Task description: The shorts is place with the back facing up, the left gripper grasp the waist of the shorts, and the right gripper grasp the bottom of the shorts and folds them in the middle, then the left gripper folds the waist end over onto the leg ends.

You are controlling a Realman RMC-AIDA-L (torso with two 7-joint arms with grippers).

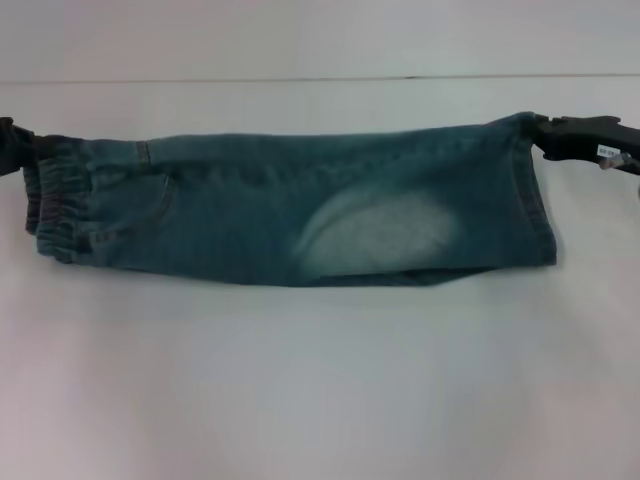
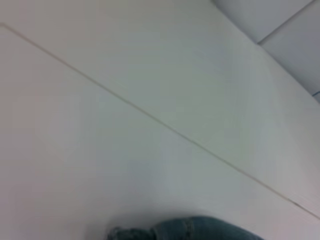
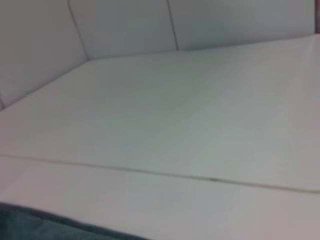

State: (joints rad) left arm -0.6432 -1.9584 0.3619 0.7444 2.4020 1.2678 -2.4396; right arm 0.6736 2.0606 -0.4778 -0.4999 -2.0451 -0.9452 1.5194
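Left gripper (image 1: pixel 14 148) pinches the waist (image 1: pixel 52 205); right gripper (image 1: pixel 545 135) pinches the leg ends (image 1: pixel 535 190).

White table (image 1: pixel 320 380) surface fills the head view, plain and matte. A thin dark seam (image 1: pixel 300 79) runs straight across it along the far side; the same kind of seam (image 2: pixel 150 117) crosses the left wrist view diagonally. Right wrist view shows pale wall panels (image 3: pixel 125 25) beyond the table's far edge, divided by narrow vertical joints.
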